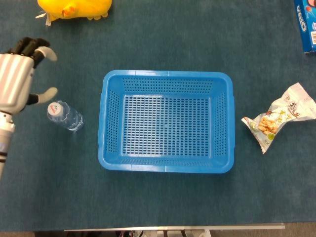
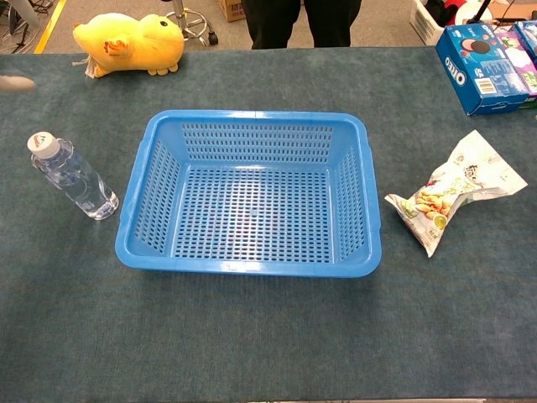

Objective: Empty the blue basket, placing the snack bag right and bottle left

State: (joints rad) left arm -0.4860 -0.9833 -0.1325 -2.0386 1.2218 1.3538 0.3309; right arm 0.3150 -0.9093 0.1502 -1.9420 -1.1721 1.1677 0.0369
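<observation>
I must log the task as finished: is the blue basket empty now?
Empty. The blue basket shows only its bare slotted floor; the bottle stands left of it, the snack bag lies right.

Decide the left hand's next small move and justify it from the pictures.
Probably draw the left hand back and away. It is open and apart from the bottle, which stands left of the empty blue basket; the snack bag lies right, so the task looks done.
</observation>
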